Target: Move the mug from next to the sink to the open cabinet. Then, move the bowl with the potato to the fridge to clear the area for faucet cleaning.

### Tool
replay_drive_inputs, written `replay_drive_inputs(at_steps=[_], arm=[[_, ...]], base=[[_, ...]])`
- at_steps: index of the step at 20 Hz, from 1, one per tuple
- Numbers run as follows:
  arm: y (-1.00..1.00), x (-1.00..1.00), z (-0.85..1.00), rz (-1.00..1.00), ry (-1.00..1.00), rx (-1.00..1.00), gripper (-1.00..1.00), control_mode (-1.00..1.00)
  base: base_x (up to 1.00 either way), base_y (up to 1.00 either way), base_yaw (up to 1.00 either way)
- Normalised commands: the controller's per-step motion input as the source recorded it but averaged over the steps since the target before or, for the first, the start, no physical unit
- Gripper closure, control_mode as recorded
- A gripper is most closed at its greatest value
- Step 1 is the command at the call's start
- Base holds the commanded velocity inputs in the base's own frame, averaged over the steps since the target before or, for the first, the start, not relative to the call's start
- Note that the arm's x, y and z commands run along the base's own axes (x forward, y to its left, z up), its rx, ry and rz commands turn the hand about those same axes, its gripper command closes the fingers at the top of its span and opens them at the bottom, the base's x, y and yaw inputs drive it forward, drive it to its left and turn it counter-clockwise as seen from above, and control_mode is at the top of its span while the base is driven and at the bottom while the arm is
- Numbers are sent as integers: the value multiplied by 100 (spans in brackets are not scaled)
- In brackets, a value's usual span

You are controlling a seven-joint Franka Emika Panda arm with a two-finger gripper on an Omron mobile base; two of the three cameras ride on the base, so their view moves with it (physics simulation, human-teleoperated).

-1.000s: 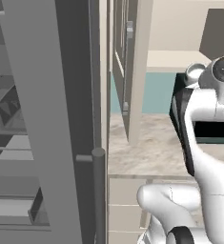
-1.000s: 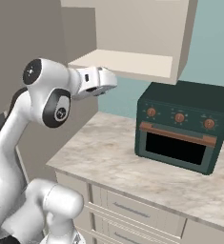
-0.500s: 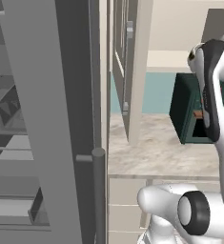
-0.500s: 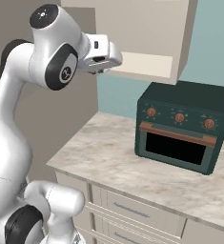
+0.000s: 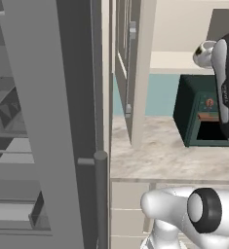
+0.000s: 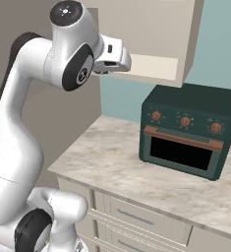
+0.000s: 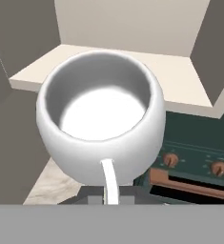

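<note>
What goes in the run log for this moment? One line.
phase: carry | held: mug | fingers: shut on mug | target: open cabinet, shelf ahead | below: toaster oven on counter

a kitchen: toaster oven (image 6: 188,130) on marble counter (image 6: 136,172), wall cabinet (image 6: 158,39).

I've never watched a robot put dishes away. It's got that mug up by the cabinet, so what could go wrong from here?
The mug seems held only at its handle side by the gripper, so it could tip or slip. It is not yet over the open cabinet shelf; released early, it might fall onto the toaster oven or counter below. It could also knock the shelf's front edge.
</note>
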Motion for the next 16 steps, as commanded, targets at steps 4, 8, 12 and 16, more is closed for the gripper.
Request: replay_drive_inputs(at_steps=[4,8,12,16], arm=[[8,61,0,-7,0,0,100,-100],[19,75,0,-10,0,0,100,-100],[15,73,-16,-13,1,0,100,-100],[1,49,-35,-13,3,0,100,-100]], base=[[0,0,0],[0,0,0],[0,0,0],[0,0,0]])
